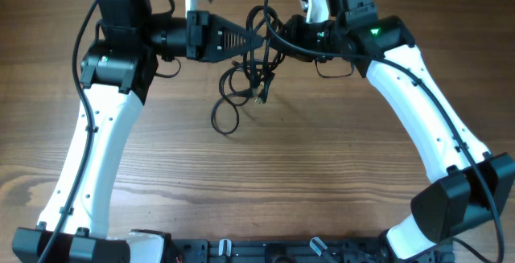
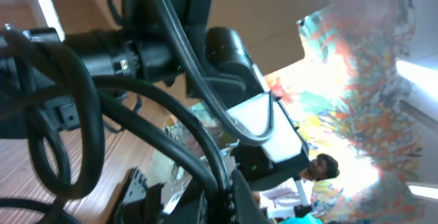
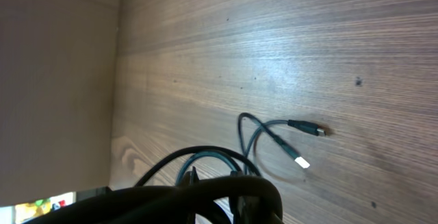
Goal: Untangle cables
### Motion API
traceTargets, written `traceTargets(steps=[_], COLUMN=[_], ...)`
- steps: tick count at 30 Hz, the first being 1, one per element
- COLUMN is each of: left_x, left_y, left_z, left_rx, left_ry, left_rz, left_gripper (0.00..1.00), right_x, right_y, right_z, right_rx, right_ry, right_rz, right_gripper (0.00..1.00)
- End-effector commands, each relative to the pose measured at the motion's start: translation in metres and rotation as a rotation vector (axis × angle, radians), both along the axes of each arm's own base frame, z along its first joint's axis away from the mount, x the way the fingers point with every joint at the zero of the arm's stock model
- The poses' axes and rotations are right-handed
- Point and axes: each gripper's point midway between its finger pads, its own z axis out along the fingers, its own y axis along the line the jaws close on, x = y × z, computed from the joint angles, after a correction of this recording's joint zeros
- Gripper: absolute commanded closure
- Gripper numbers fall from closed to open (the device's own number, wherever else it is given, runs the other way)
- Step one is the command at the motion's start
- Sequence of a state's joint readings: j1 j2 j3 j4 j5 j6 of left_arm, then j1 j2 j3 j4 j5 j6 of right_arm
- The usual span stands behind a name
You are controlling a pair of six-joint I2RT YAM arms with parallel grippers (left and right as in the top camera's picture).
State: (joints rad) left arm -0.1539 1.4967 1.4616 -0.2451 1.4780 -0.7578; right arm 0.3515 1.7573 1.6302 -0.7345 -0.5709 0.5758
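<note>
1. Cables (image 1: pixel 256 62) hang at upper centre of the overhead view, with loops trailing toward the table (image 1: pixel 322 166).
2. Left gripper (image 1: pixel 248 42), above them, has its jaws pressed together on the cables.
3. Right gripper (image 1: pixel 282 36) meets the bundle; I cannot tell how its jaws stand.

Thin black cables (image 1: pixel 252 66) are hanging in a tangled bundle, lower loops and metal-tipped plugs (image 3: pixel 302 161) resting on the table (image 1: pixel 322 158).

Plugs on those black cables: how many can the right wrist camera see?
2. One dark plug sits over the wood at right, and one pale-tipped plug is just below and left of it. More may be hidden in the tangled cables.
</note>
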Motion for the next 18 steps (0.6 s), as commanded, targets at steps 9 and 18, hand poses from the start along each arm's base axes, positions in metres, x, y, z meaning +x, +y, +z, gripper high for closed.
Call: traceTargets(steps=[9,18], left_x=[0.03,0.043], left_y=[0.095,0.136], left_z=[0.036,0.027], left_rx=[-0.026,-0.016], left_ry=[0.012,-0.11], left_rz=[0.203,0.32], left_gripper=[0.96,0.96], right_x=[0.035,0.018], right_y=[-0.124,-0.148], right_z=[-0.048,-0.055], right_rx=[-0.295,-0.339], right_ry=[0.058,0.032], right_rz=[-0.262,-0.082], right_gripper=[0.95,0.96])
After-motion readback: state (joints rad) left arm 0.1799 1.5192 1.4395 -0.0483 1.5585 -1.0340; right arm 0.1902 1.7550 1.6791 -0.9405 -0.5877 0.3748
